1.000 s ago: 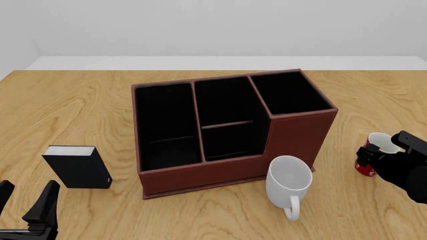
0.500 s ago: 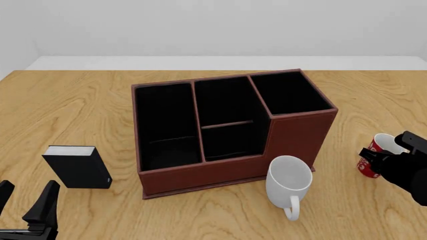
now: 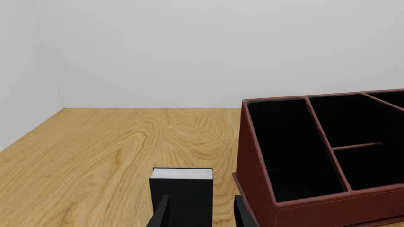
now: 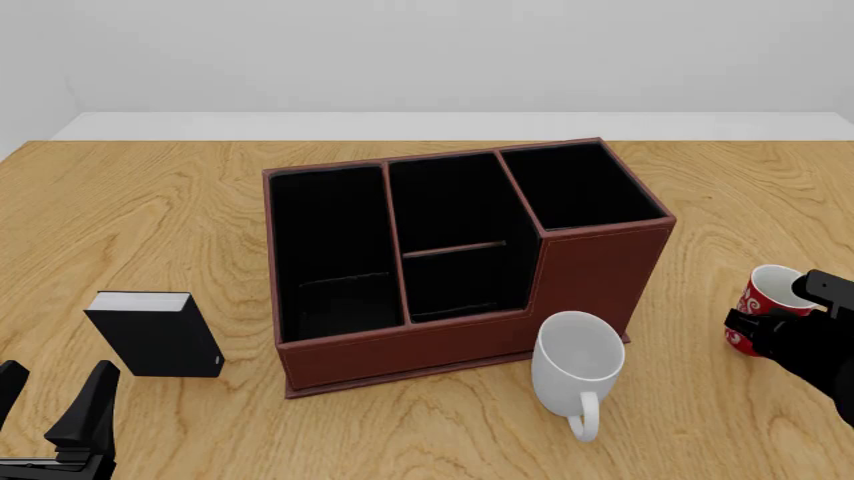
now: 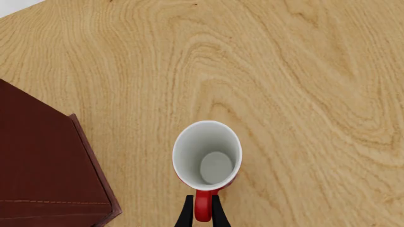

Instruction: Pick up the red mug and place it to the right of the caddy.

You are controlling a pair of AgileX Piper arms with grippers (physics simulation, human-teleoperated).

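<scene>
The red mug [image 4: 770, 297], white inside, is at the far right of the front view, to the right of the caddy [image 4: 601, 270] with a gap of bare table between them. My right gripper [image 4: 755, 329] is shut on its red handle; in the right wrist view the thin fingers pinch the handle [image 5: 202, 208] just below the mug's white mouth [image 5: 208, 153], and a corner of the caddy [image 5: 38, 165] shows. Whether the mug touches the table I cannot tell. My left gripper [image 4: 51, 402] stands open at the near left edge, holding nothing.
A larger plain white mug [image 4: 578, 365] stands in front of the caddy's near right corner. A small black book-like box [image 4: 158, 335] stands left of the caddy, just ahead of the left gripper [image 3: 202, 215]. The table's right edge lies beyond the red mug.
My right gripper has carried the red mug to the right, farther from the caddy with hardly any change in height in the front view. The left arm has not moved.
</scene>
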